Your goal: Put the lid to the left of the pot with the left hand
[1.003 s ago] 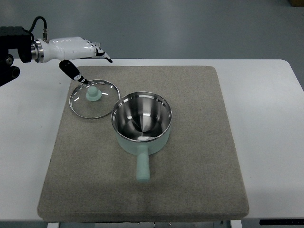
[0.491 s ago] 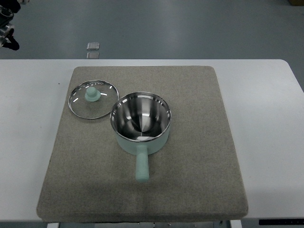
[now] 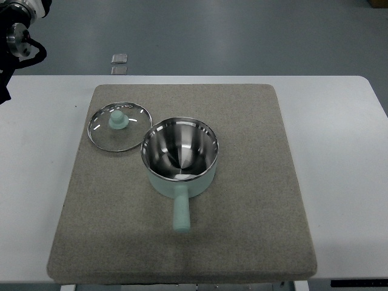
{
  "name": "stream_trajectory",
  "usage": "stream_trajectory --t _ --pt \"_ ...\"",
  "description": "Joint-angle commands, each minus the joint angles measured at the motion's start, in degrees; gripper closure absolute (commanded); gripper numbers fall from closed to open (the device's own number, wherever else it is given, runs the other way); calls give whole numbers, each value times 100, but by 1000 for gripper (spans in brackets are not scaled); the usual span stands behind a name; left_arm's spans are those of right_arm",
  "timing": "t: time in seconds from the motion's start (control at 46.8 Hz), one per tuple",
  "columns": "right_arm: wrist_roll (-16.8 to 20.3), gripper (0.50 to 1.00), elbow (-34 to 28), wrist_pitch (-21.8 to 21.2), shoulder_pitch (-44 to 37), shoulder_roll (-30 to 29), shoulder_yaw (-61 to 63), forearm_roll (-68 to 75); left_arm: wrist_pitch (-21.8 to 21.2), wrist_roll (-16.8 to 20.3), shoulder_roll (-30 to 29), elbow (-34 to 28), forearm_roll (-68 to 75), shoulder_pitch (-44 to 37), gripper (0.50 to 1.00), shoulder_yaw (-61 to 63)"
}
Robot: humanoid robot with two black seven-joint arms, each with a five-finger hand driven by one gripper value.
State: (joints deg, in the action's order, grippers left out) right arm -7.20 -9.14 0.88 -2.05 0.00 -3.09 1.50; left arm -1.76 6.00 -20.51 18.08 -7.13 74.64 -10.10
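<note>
On white table (image 3: 339, 182) — grey mat (image 3: 254, 230), lid (image 3: 120, 127) beside pot (image 3: 180, 159); hand state unclear.

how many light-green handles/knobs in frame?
2. The knob sits at the centre of the lid, left of the pot. The handle sticks out from the pot toward the mat's near edge.

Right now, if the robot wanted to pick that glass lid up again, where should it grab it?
Probably by the mint-green knob in the middle of the lid, coming straight down from above. The lid lies flat on the mat with the knob standing up, and its thin steel rim sits close to the pot, leaving little to pinch there.
</note>
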Motion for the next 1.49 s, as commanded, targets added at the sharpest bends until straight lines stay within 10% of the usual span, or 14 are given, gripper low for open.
stream_trajectory --t 0.0,0.683,1.473 --pt "0 576 0 0 3 0 -7 -1 9 -82 21 -7 -236 -98 510 -123" --pt "0 576 0 0 3 0 -7 -1 1748 261 390 -279 -262 -1267 508 -2390" --pt "0 576 0 0 3 0 2 -1 1889 428 627 -341 -245 -1513 508 -2461"
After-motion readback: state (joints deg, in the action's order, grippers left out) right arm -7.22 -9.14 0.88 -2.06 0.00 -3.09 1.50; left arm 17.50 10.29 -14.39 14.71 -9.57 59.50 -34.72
